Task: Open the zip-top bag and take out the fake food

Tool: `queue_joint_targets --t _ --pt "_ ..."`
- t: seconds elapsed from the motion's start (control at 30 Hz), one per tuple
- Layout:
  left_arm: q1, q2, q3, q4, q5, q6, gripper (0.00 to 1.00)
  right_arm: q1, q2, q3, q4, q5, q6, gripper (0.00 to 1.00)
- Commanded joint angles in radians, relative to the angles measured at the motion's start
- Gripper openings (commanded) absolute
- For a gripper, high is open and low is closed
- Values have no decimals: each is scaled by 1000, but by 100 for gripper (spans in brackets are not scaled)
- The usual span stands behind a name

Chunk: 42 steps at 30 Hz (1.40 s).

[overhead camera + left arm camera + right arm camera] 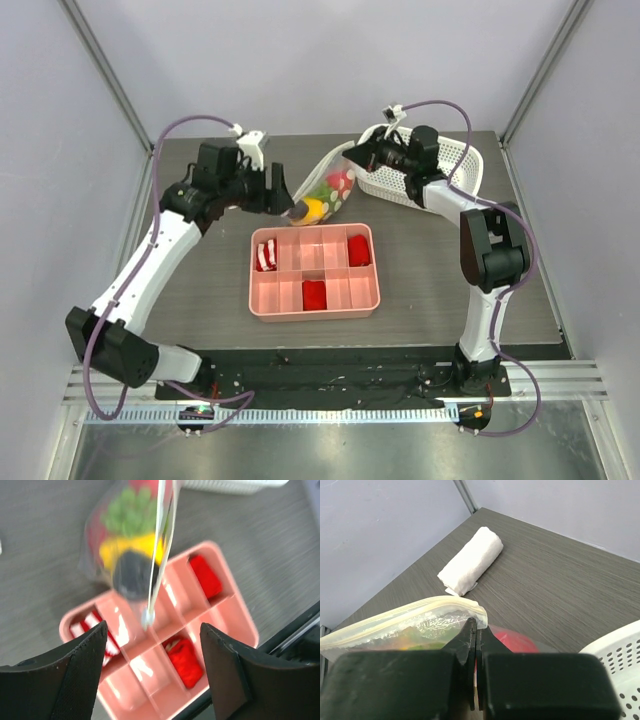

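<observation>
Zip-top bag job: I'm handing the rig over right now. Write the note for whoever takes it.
Right tool: shut on the zip-top bag at its zip edge, that end raised, beyond the pink tray.
Left tool: open, by the bag's lower end, holding nothing.
Fake food: inside the bag.
Done: bag gripped; whether the zip is parted, cannot tell.
Left: open the bag, take the food out.

Bright even light, left wrist view blurred
</observation>
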Motion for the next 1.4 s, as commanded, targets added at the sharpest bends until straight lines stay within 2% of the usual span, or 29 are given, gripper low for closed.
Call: queue_joint_targets --t 0.0,0.1,0.23,0.4,0.53,0.77,0.83,0.93,0.97,1.03,1.07,1.1,1.13,1.17,1.23,1.27,1.3,1.37 --pt "18 113 136 111 63 -103 68 -2 -10 67 122 -93 -5 1" --pt "26 226 228 118 83 -120 59 -2 -16 59 121 -103 -16 1" --pt "28 374 374 81 184 -126 45 -2 -25 59 109 -106 -24 1" --pt "26 418 368 141 180 -148 39 -2 -25 60 124 -112 -4 1" --pt "26 440 385 119 154 -131 35 -4 -35 54 113 -113 -14 1" --pt "26 461 363 129 191 -135 33 -8 -39 54 121 -107 4 1" --pt "26 472 366 127 194 -135 29 -5 -41 53 130 -103 16 1" --pt "26 495 391 103 157 -148 2 3 -39 67 123 -94 30 1" --pt "26 500 403 92 146 -148 0 9 -38 73 107 -92 29 1" --pt "25 503 446 57 96 -163 0 24 -38 99 66 -46 24 10" --pt "26 498 460 44 73 -168 0 27 -38 113 -13 -10 22 17" --pt "25 480 480 29 42 -184 0 32 -38 137 -49 26 36 29" --pt "26 471 483 8 -22 -195 0 42 -38 152 -92 64 54 36" --pt "26 455 483 1 -57 -215 0 49 -39 169 -185 139 80 43" --pt "26 400 442 20 -110 -290 0 62 -45 224 -303 195 105 54" --pt "26 380 419 59 -119 -312 0 82 -57 247 -462 266 98 61" --pt "26 360 388 84 -122 -332 0 90 -62 290 -548 319 92 99" --pt "26 307 308 148 -150 -381 0 101 -79 324 -775 406 114 99"
